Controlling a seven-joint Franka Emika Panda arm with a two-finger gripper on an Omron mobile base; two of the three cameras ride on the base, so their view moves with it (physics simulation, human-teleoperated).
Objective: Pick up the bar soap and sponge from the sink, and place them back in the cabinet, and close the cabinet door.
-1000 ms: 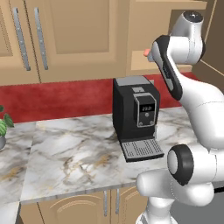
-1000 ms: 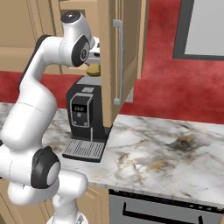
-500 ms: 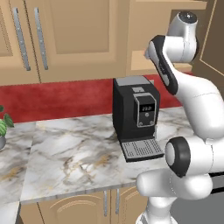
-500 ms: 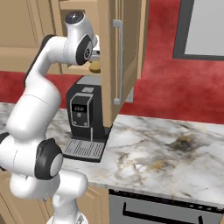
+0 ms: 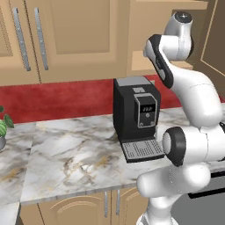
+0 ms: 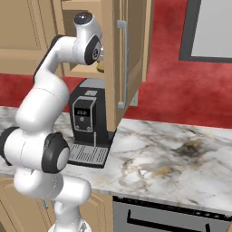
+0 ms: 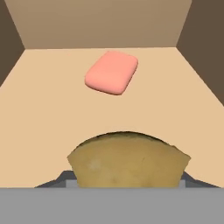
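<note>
While clamped in the tool (image 7: 127, 186) at the near edge of the cabinet (image 7: 39, 131) shelf, hovers just above the tan floor: the sponge (image 7: 129, 162), likely light, soft and springy, best pinched across its flat sides. Farther in, lying flat near the back wall: the bar soap (image 7: 112, 72), probably stiff and slippery. Off to the right, swung wide: the cabinet door (image 6: 129, 63).

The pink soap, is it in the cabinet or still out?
In. The bar soap lies flat on the cabinet shelf, beyond the sponge.
</note>
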